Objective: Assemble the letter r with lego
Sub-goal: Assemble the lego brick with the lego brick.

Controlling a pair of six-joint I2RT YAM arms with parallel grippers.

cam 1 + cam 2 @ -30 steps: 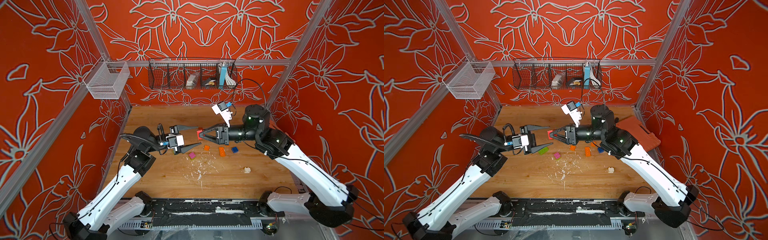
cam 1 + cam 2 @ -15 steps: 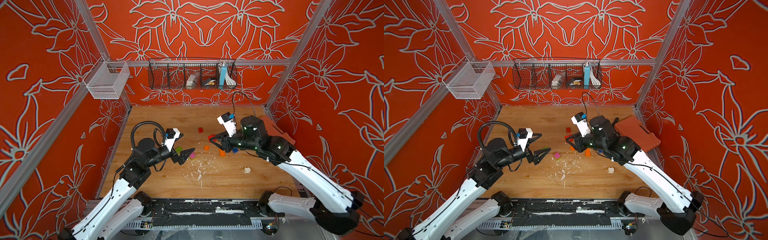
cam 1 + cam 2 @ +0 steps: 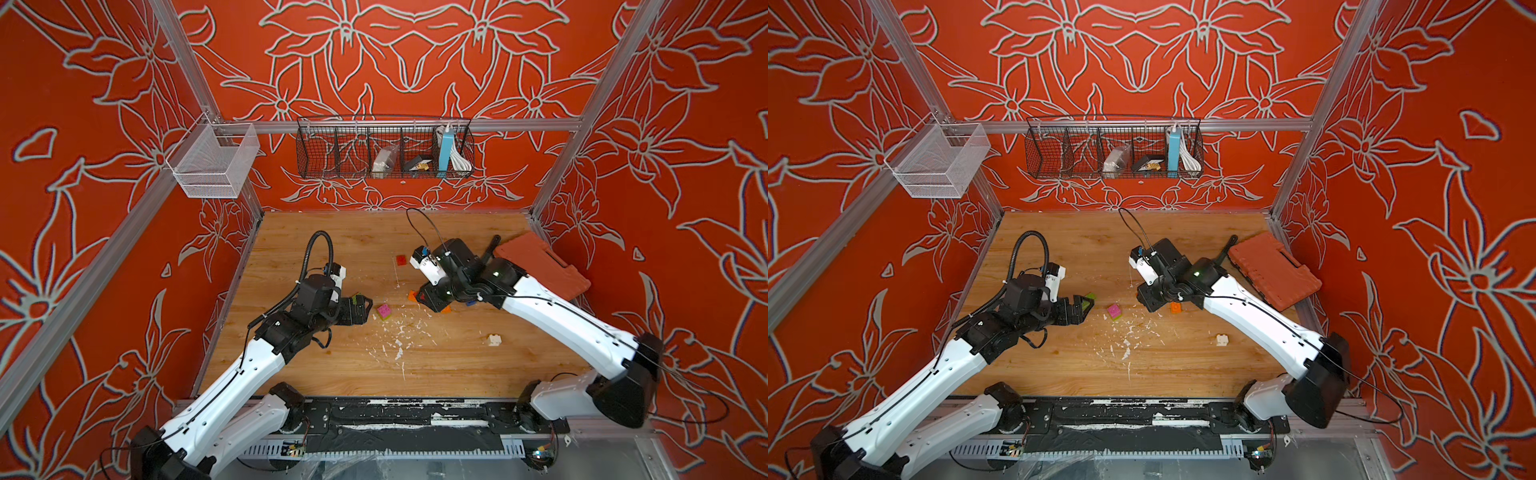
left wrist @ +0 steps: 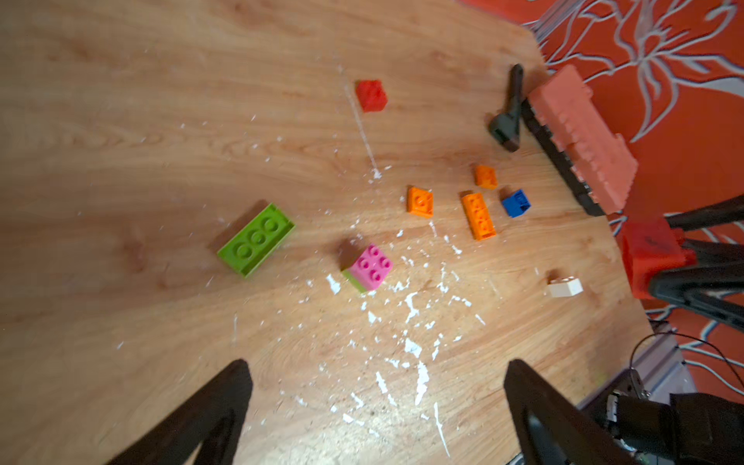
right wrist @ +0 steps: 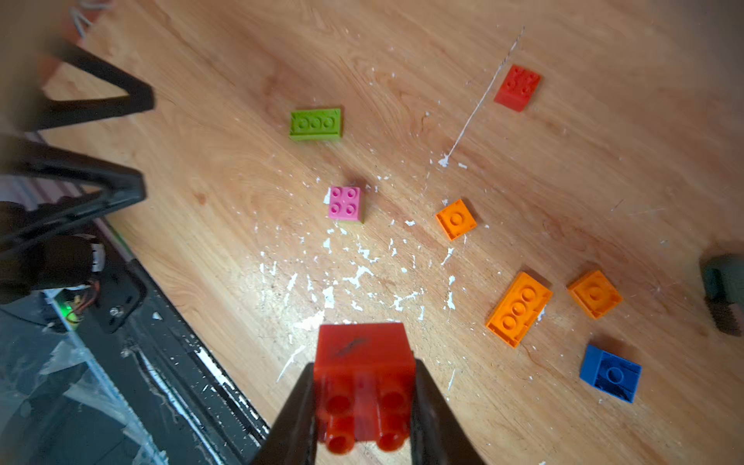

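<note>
Right wrist view makes it plain: the right gripper (image 5: 364, 372) is clamped on a red brick (image 5: 362, 350), a black finger on each side, with the studs facing back at the camera. The brick is held up off the desk (image 5: 523, 161). The left gripper (image 4: 376, 368) stands wide open with nothing between its fingers.

Ahead of it, and apart from it, a long lime green brick (image 4: 256, 240) lies hollow side up. Near that sits a pink brick (image 4: 370, 266), studs up, stacked on a lime green piece. Past the pink one, three orange pieces lie hollow side up: a square orange brick (image 4: 420, 201), a long orange brick (image 4: 478, 216) and a second square orange brick (image 4: 485, 176). A blue brick (image 4: 516, 203) lies just beside the long one.

A second red brick (image 4: 371, 95) sits well apart from the others, toward the back wall. A white brick (image 4: 565, 287) lies alone nearer the front edge. White flecks (image 4: 410, 302) are scattered over the middle of the wood. An orange-red ribbed case (image 3: 540, 266) rests at the desk's right edge.
</note>
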